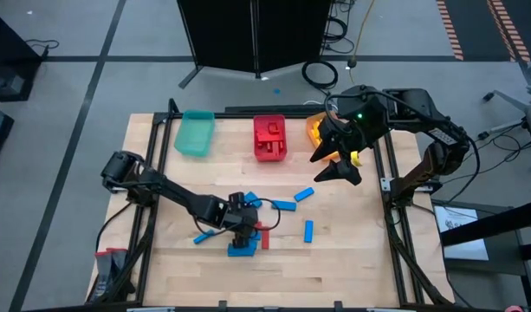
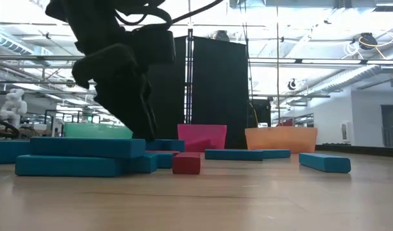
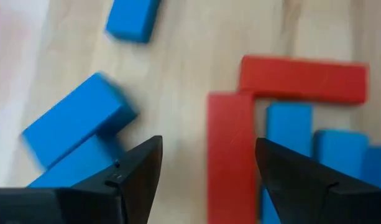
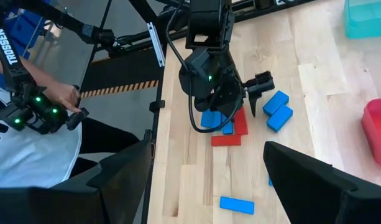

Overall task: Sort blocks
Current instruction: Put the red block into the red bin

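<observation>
Our left claw (image 3: 206,168), jaws spread, straddles a red block (image 3: 230,155) in the cluster near the counter's (image 1: 352,260) front; its long axis runs along our reach. Our right claw (image 1: 339,165), spread and empty, waits by the orange bin (image 1: 314,128).

Three bins (image 1: 196,134), two loose red blocks (image 1: 267,239) and at least seven blue blocks (image 1: 308,230).
</observation>
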`<state>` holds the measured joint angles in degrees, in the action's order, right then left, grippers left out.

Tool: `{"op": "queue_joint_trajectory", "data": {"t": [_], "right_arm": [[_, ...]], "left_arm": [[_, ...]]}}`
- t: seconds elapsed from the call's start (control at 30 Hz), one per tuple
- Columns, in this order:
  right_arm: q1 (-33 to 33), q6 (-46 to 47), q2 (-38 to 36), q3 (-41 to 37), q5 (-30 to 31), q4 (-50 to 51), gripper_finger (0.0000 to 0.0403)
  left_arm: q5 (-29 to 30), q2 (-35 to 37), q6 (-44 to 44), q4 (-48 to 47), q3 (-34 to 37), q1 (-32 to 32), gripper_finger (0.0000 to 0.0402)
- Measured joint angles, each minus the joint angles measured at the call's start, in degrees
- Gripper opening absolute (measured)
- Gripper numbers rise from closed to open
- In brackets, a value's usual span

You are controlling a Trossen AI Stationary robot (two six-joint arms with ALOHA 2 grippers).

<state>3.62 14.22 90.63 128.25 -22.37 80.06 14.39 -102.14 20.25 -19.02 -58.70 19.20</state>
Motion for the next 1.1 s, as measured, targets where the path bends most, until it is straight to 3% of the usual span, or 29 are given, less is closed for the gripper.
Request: {"op": "queue_joint_trajectory", "data": {"t": [0.5,0.63,0.77,1.0,1.1], "right_arm": [[0.0,0.1,0.0,0.0,-0.2,0.2,0.0308],[0.0,0.1,0.0,0.0,-0.2,0.2,0.0308],[0.0,0.1,0.0,0.0,-0.2,0.2,0.0308],[0.0,-0.1,0.0,0.0,-0.2,0.4,0.0308],[0.0,-0.1,0.0,0.0,-0.2,0.4,0.0308]], "left_arm": [[-3.9,-3.6,0.4,1.5,0.0,-0.7,0.0262],[-7.6,-4.7,0.0,1.5,-0.1,-2.0,0.0260],[-10.1,-6.2,-1.3,1.0,-0.2,-2.8,0.0231],[-10.9,-6.3,-1.2,1.0,-0.2,-3.2,0.0139],[-10.5,-6.3,-1.1,0.9,-0.2,-3.1,0.0133]]}}
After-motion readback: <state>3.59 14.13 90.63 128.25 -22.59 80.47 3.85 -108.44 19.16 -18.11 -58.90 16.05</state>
